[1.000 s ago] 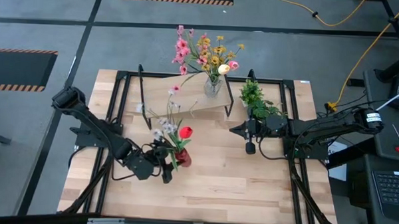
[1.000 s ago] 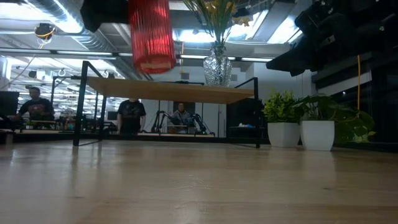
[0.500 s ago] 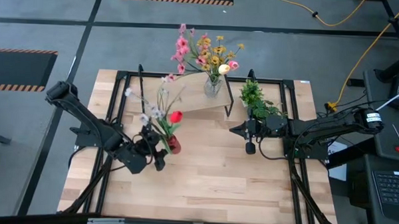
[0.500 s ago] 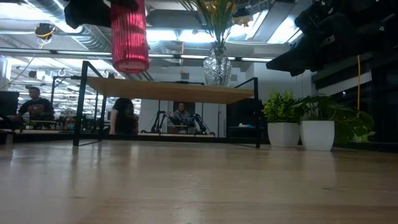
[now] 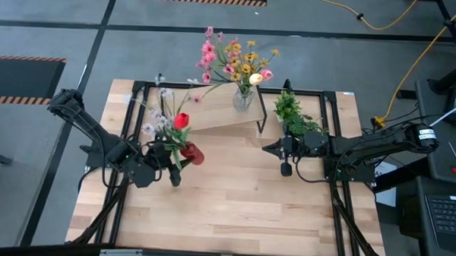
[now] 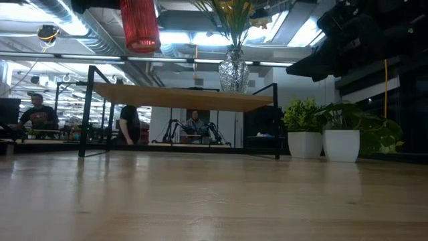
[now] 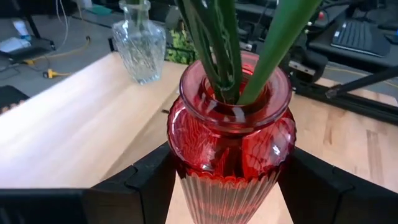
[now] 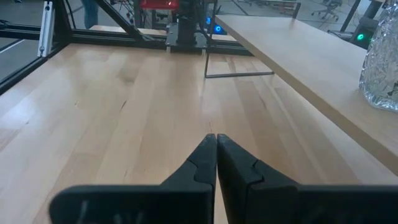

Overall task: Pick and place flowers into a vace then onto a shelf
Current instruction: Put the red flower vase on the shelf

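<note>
Potted plant, yellow cable

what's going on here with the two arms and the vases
The left end effector is clamped on a red vase holding flower stems, carried in the air near the shelf's left end. A clear vase with a bouquet already stands on the shelf. The right end effector is shut and empty, waiting over the table beside a potted plant.
</note>
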Motion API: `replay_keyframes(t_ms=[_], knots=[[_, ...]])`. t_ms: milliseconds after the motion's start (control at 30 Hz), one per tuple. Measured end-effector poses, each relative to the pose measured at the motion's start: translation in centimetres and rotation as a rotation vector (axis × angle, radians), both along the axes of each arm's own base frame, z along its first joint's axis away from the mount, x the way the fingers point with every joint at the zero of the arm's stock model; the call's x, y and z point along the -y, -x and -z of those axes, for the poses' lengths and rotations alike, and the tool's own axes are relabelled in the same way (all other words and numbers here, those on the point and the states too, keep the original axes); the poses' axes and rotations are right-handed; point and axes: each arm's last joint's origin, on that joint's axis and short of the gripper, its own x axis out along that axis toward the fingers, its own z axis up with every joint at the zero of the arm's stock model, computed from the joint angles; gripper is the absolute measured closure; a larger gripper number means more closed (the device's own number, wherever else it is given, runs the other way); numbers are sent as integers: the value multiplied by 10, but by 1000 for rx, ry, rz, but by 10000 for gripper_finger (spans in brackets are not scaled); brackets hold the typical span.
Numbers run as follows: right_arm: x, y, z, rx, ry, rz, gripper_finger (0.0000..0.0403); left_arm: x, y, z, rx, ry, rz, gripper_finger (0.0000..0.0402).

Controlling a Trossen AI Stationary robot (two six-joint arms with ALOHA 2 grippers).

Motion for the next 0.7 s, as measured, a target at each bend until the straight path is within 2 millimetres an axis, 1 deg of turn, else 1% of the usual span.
replay_keyframes(t_ms=[367,500,700], knots=[[0,0,0,-1,23,-3,386,-29,-13,-3,-70,-32,-44,167],[0,0,0,-1,23,-3,386,-40,-16,-20,-108,-50,-42,167],[0,0,0,-1,23,-2,386,-57,-10,-48,-196,-81,-94,167]])
